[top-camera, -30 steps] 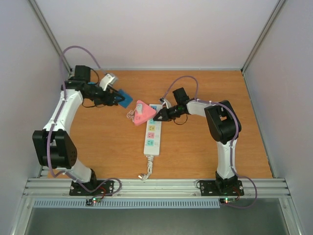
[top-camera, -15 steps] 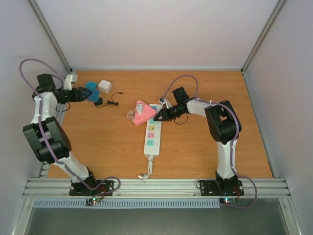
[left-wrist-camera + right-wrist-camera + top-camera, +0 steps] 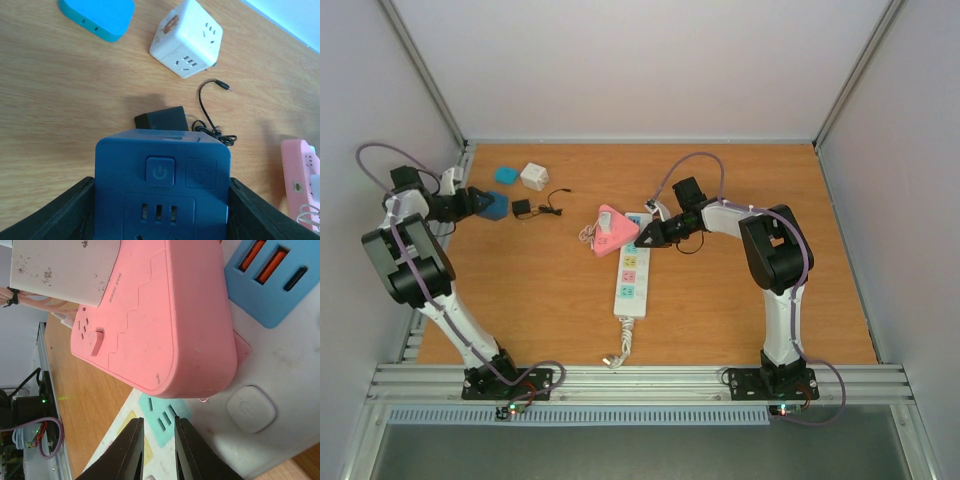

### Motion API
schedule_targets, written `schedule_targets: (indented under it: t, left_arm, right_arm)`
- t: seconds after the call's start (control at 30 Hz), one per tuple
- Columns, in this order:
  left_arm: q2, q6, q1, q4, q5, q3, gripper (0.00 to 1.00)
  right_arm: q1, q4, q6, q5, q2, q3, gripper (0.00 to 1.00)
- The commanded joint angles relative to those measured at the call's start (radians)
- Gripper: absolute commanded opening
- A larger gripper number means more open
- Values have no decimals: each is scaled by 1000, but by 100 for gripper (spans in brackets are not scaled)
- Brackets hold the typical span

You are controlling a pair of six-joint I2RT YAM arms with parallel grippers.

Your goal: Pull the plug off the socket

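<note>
From above, the left gripper is seen near the table's left edge, clamped on a blue cube plug. Bare wood lies ahead of its fingers, up to a black charger. The right gripper is poised at the far end of the power strip, with a pink adapter just beyond its tips. In the left wrist view, the cube is flanked by both fingers. In the right wrist view, only a narrow gap is shown between the fingers, with nothing seen in it. Ahead of them, the adapter juts past the strip's edge.
</note>
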Motion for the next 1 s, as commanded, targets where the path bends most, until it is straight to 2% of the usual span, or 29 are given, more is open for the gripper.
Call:
schedule_targets:
  t: [0.0, 0.23, 0.43, 0.6, 0.73, 0.97]
  left_arm:
    - [60, 18, 16, -8, 55, 85, 33]
    - [125, -33, 43, 30, 110, 101, 33]
    - [167, 0, 46, 1, 104, 113, 37]
    - [190, 13, 48, -28, 69, 122, 47]
    - [199, 31, 57, -45, 39, 129, 64]
    - [209, 25, 66, -62, -7, 148, 77]
  right_arm:
    - [1, -101, -24, 160, 50, -23, 20]
    - [1, -111, -23, 170, 50, -13, 20]
    - [3, -112, -9, 170, 54, -7, 20]
    - [4, -115, -5, 172, 57, 0, 20]
    - [4, -120, -5, 173, 57, 4, 20]
    - [5, -119, -1, 172, 44, -2, 21]
